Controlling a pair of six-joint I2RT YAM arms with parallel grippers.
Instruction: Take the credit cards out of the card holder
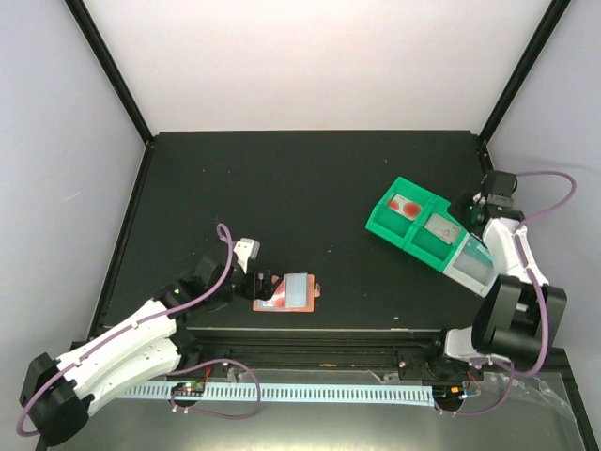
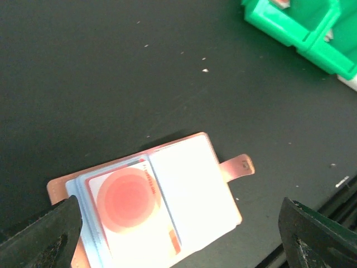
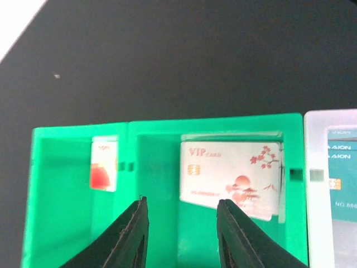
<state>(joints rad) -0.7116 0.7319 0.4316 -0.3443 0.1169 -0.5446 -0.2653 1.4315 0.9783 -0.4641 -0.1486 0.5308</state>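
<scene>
The card holder (image 1: 299, 294) lies open near the table's front edge, brown outside with a light lining and a brown tab (image 2: 237, 166). In the left wrist view, the holder (image 2: 195, 184) has a card with a red circle (image 2: 131, 204) on its left panel, over other card edges. My left gripper (image 1: 263, 285) is open just above the holder's left end, a finger on each side (image 2: 178, 245), holding nothing. My right gripper (image 1: 467, 209) is open and empty over the green bins (image 3: 184, 234). A VIP card (image 3: 231, 176) and a red-and-white card (image 3: 104, 164) lie in the bins.
Two joined green bins (image 1: 408, 221) and a clear bin (image 1: 470, 263) sit at the right, slanted. The clear bin holds a teal-printed card (image 3: 340, 178). The green bins also show in the left wrist view (image 2: 301, 28). The front table edge runs just below the holder.
</scene>
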